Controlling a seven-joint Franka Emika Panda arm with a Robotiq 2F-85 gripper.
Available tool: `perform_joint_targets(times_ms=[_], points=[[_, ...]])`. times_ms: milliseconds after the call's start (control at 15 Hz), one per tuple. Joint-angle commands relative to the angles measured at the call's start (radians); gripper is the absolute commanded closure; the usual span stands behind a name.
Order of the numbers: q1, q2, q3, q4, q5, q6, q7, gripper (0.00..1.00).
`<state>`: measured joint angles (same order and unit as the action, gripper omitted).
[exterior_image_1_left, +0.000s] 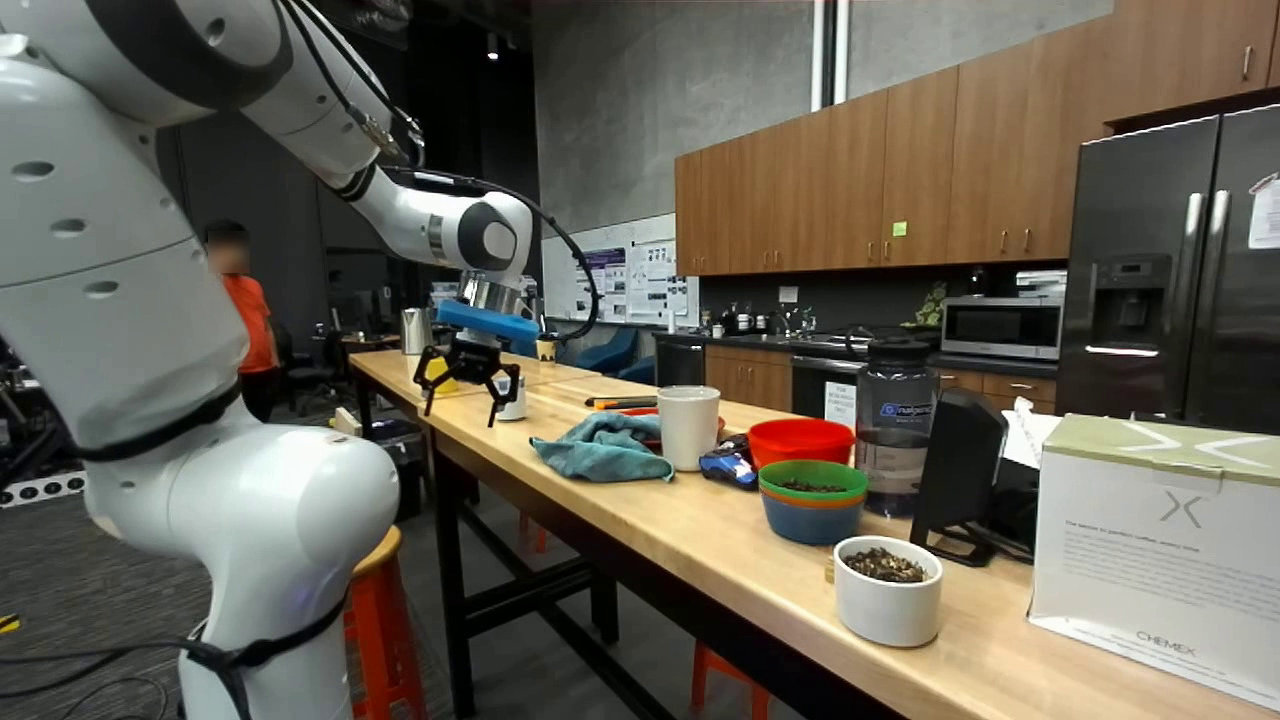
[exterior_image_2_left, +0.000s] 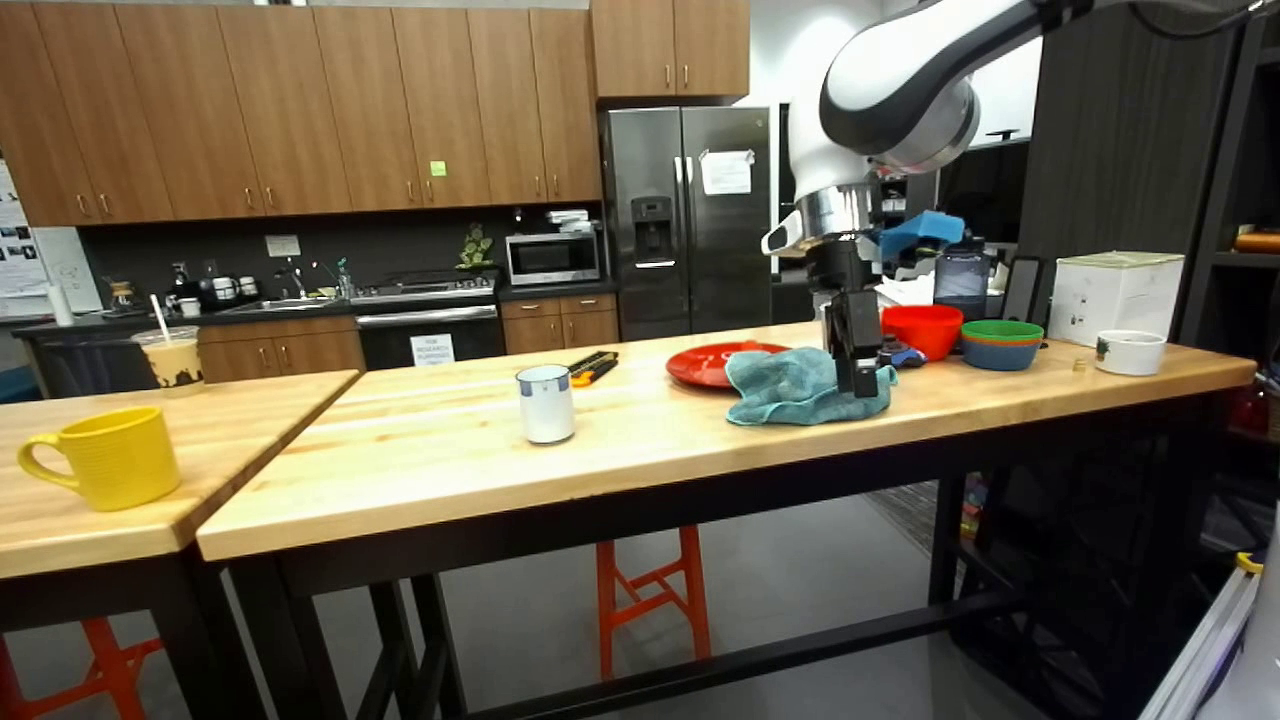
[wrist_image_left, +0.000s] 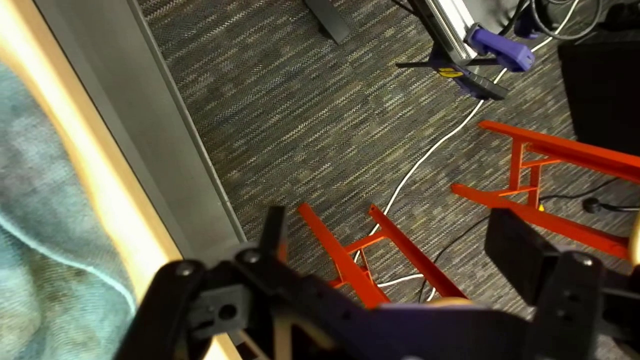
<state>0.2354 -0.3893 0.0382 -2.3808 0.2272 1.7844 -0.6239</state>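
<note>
My gripper (exterior_image_1_left: 460, 413) stands open with nothing between its fingers. It hangs just off the long edge of the wooden table, with carpet and stools below it in the wrist view (wrist_image_left: 387, 220). A crumpled teal cloth (exterior_image_1_left: 605, 447) lies on the table and is the nearest thing beside the gripper; in an exterior view the gripper overlaps the cloth (exterior_image_2_left: 785, 385). Part of the cloth (wrist_image_left: 45, 225) fills the left of the wrist view. A red plate (exterior_image_2_left: 700, 365) sits behind the cloth. A white cup with blue marks (exterior_image_2_left: 547, 405) stands upright farther along the table.
A tall white cup (exterior_image_1_left: 688, 430), red bowl (exterior_image_1_left: 800, 440), stacked bowls (exterior_image_1_left: 815, 515), dark bottle (exterior_image_1_left: 895, 420), white bowl of dry bits (exterior_image_1_left: 887, 605) and Chemex box (exterior_image_1_left: 1160, 560) line the table. A yellow mug (exterior_image_2_left: 115, 458) stands on the adjoining table. Orange stools (wrist_image_left: 340, 255) stand below.
</note>
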Motion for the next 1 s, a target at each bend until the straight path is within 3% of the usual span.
perform_joint_targets(times_ms=[0,933], points=[[-0.012,0.024,-0.007,0.028,0.019,-0.023,0.010,0.00],[-0.056,0.131,-0.004,0.132,0.001,-0.030,0.024,0.00]])
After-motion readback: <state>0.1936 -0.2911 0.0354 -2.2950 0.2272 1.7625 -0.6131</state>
